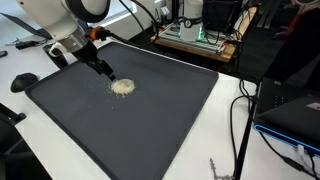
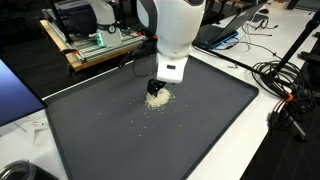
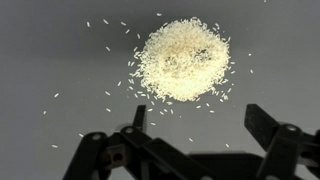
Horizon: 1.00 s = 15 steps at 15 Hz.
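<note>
A small pile of white rice grains (image 3: 180, 60) lies on a dark grey mat (image 3: 60, 60); it shows in both exterior views (image 1: 122, 87) (image 2: 158, 99). Loose grains are scattered around the pile. My gripper (image 3: 200, 118) hovers just above the mat beside the pile, its two black fingers spread apart with nothing between them. In the exterior views the gripper (image 1: 105, 72) (image 2: 160, 88) sits right at the pile's edge.
The mat (image 1: 150, 110) covers a white table. A black round object (image 1: 24, 81) lies near one mat corner. Cables (image 2: 285, 85) trail along the table edge. A wooden pallet with electronics (image 2: 95, 45) stands behind.
</note>
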{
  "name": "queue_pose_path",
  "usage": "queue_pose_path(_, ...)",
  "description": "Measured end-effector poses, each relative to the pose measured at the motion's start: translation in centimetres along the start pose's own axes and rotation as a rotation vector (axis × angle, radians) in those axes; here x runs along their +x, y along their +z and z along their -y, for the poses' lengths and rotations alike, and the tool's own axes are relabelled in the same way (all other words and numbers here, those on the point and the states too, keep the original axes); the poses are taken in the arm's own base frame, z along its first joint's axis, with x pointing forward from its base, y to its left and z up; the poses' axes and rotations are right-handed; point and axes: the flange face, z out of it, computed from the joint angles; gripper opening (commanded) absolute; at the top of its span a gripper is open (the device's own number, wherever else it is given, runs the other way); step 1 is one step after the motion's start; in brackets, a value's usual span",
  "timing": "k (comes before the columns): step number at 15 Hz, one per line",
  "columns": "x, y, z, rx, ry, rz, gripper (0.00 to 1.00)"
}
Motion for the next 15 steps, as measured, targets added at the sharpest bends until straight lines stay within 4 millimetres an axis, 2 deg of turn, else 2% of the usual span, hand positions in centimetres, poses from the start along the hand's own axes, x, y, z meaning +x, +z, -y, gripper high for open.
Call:
queue_pose_path(7, 0.9, 2.2, -2.1, 0.088, 0.038, 0.040, 1.00)
queue_pose_path(10, 0.9, 2.5, -3.2, 0.131, 0.029, 0.027, 1.00)
queue_pose_path(15, 0.5, 3.0, -6.2, 0.221, -0.001, -0.055, 1.00)
